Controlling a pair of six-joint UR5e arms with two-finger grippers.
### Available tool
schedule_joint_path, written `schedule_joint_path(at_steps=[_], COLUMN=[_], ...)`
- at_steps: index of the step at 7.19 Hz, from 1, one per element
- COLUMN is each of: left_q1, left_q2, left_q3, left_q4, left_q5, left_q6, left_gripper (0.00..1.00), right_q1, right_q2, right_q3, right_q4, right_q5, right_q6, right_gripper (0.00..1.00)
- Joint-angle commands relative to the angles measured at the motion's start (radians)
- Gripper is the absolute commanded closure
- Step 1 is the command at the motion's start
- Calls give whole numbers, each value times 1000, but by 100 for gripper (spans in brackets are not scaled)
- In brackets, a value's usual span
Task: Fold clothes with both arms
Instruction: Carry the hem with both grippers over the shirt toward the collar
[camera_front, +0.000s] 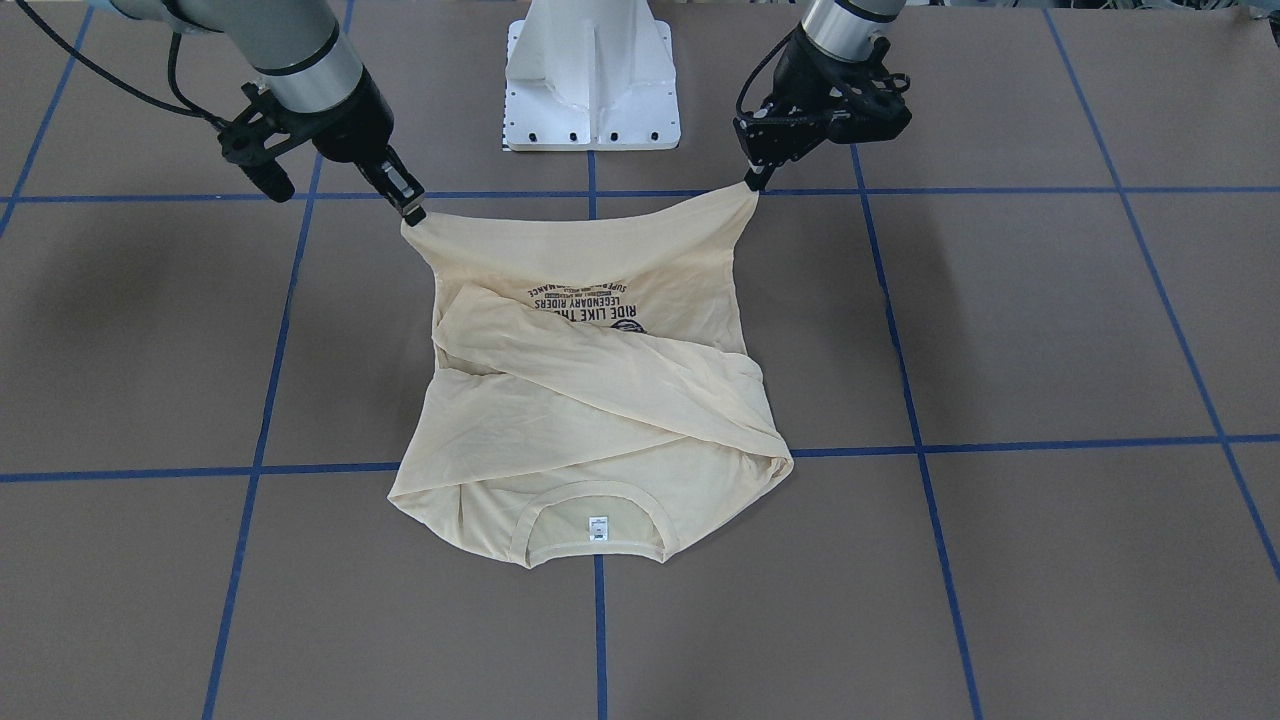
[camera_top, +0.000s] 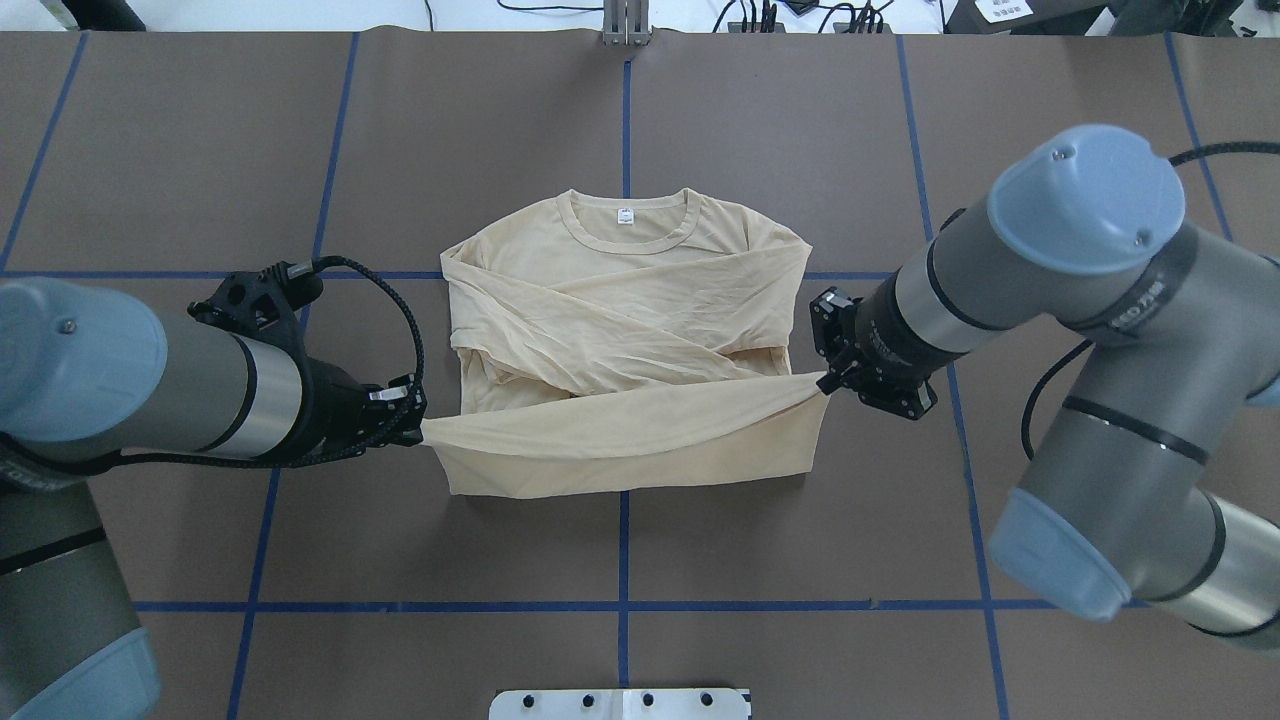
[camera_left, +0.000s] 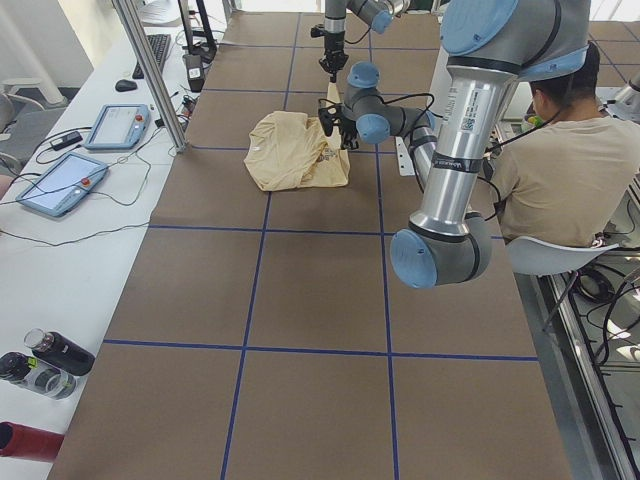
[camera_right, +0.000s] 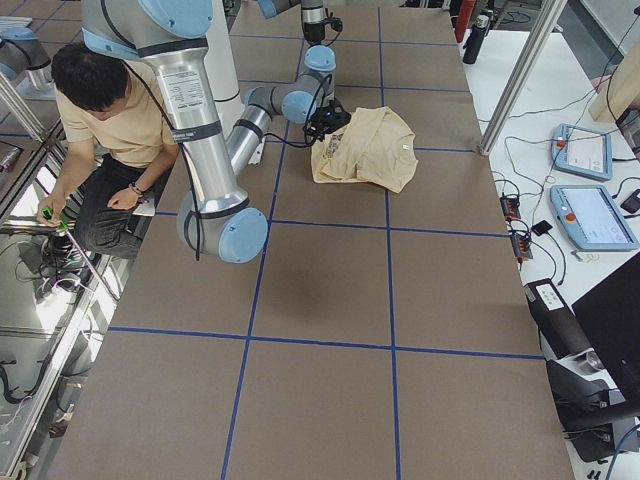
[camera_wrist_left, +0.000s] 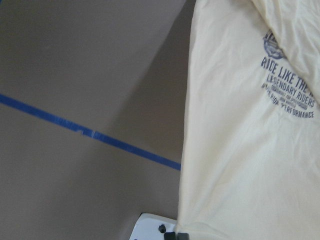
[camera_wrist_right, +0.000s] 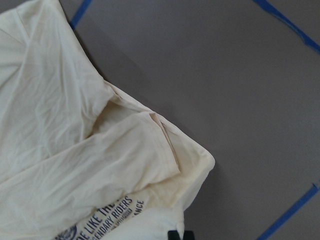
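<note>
Where the brown table (camera_top: 800, 150) spreads out, marked into squares by blue tape lines (camera_top: 625, 100), both arms reach over its middle from the robot's side: the left arm (camera_top: 150, 380) comes in low from the left of the overhead view and the right arm (camera_top: 1050, 260) from its right, elbow bent. Between them lies the pale cream-yellow shirt (camera_top: 620, 300), at the table's centre, front side up, collar toward the far edge and hem toward the robot. Its far part rests flat on the table, with both long sleeves folded across the chest so that they cross one another. Its near part is raised off the surface, the hem drawn into a slightly sagging line between the two grippers. Behind that, at the near edge, stands the white pedestal base (camera_front: 592, 75). The left gripper (camera_top: 418, 432) is clamped on the hem's left corner, and the right gripper (camera_top: 825, 385) is pinched closed on the right corner, a little farther from the robot than the left one. On the lifted front, the navy print (camera_front: 585, 300) shows in the front-facing view, partly covered by a sleeve; the words "RIDE LIKE" and "LEGENDARY RIDERS" can be read. The ribbed round collar (camera_top: 628, 222) lies flat at the far end, and a small white tag (camera_top: 626, 214) sits inside it at the middle.
</note>
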Motion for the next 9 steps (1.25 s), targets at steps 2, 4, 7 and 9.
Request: schedule_joint_path(at_steps=[2,4,7,9], left_q1=[-128,-198,-250,-254], left_q2=[-115,-143,-218,-282], left_q3=[147,303,456,618], left_q4=[-10,-164,-225,-331], left_q5=[-8,-9,-5,4], left_q6=[33,36,125,124], left_gripper=[100,100,100,100], right_q1=[126,172,193,193], right_q2=[131,225,345,354], right_q3=[-216,-374,-592,-707], right_q4=[-14,-6,18,156], right_q5=[36,33,23,22], right_q6=[-142,-229,-340,-340], right_gripper=[100,100,100,100])
